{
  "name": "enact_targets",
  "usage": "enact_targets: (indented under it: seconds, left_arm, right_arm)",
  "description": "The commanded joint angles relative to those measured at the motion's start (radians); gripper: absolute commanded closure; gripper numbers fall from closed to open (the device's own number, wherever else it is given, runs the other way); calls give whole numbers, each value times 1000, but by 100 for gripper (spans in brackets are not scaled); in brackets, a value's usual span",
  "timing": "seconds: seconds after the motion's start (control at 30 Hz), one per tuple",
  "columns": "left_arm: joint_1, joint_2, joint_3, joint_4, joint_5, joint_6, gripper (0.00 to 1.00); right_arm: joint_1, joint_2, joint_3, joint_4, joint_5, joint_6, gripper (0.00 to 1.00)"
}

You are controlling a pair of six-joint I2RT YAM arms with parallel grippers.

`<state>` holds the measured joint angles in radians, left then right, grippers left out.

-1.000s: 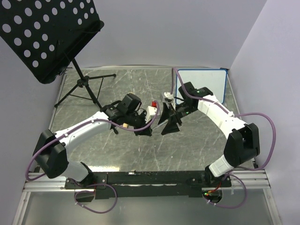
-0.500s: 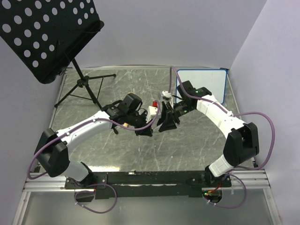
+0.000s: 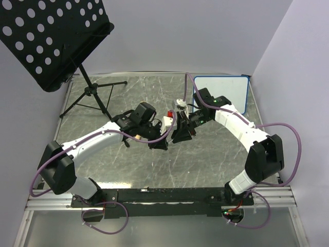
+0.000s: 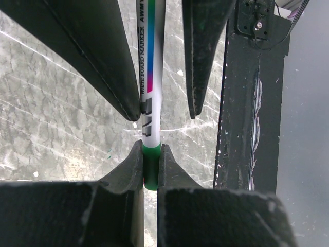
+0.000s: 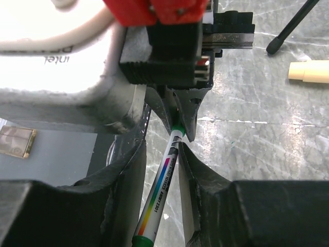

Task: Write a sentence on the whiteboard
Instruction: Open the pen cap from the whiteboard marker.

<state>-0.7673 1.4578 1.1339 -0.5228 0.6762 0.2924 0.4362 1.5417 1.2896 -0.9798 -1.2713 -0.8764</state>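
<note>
What moved: the right gripper (image 3: 181,133) has slid a little toward the left side of the table (image 3: 128,170), closer to the left gripper (image 4: 150,152). Its two fingers have come nearer to each other than they were a second ago.
Left gripper: shut tight on the green end of the marker (image 4: 151,72) (the green bit sits right between its fingertips).
Right gripper: narrow, but not pinched shut yet. One finger stands on each side of the marker's white body. In the left wrist view one finger looks like it touches the pen, and the other finger has a thin gap beside it.
Marker: white, with a rainbow stripe and black words down its side. It is held up over the middle of the table, between the two grippers, with its green end at the left gripper.
Whiteboard (image 3: 231,88): lies flat in the far right corner of the table. It is white with a thin blue rim. The right arm (image 3: 236,121) reaches over its near left part. The marker is not touching it.
Arms: both are white with purple cables. They bend in from the near edge of the table and meet near the middle.
Music stand (image 3: 51,41): black with round holes, tilted, over the far left corner. Its thin legs stand on the table.
Table: grey like stone, with white streaks.
</note>
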Motion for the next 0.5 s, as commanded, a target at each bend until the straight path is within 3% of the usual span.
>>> enact_targets:
  seconds: [0.0, 0.47]
  left_arm:
    - [5, -11, 35, 33, 28, -4, 99]
    - [20, -27, 35, 29, 33, -1, 99]
  right_arm:
    - [13, -2, 5, 13, -14, -10, 60]
    - [13, 5, 5, 9, 0, -9, 65]
